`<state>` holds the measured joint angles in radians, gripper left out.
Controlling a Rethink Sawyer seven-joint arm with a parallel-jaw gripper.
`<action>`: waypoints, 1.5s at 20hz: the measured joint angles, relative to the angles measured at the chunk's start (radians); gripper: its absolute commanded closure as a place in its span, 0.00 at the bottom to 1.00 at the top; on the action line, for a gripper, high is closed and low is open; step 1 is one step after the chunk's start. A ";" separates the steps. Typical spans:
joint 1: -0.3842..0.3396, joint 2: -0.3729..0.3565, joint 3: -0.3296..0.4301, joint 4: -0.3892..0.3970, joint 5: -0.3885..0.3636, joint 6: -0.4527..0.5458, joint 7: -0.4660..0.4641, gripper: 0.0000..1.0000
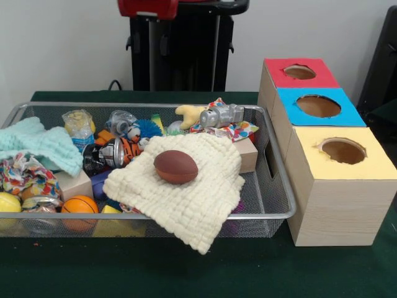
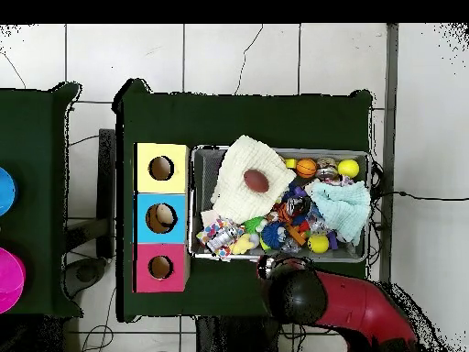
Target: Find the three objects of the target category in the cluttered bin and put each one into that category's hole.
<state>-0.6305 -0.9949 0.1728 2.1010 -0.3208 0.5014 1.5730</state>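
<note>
Brown football (image 1: 175, 166) is seen resting on a cream cloth (image 1: 186, 192) draped over the bin (image 1: 282, 205); the gripper's (image 2: 267, 268) finger state cannot be told.

the bin (image 1: 273, 133) (image 2: 368, 203), a shallow wire-mesh basket, sits full of clutter beside the boxes; the hole (image 1: 299, 72) (image 2: 160, 267) gapes in the red top.

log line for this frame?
arm: drawn back, off bin | end effector: in view | football: on yellow cloth in bin | red hole: open
</note>
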 measured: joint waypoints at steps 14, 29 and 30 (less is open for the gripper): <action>-0.151 0.173 0.095 -0.117 -0.216 -0.074 0.000 0.00; -0.236 0.277 0.197 -0.204 -0.318 -0.074 0.000 0.00; -0.242 0.280 0.202 -0.208 -0.321 -0.074 0.000 0.00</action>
<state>-0.8723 -0.7150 0.3744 1.8928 -0.6422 0.4273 1.5730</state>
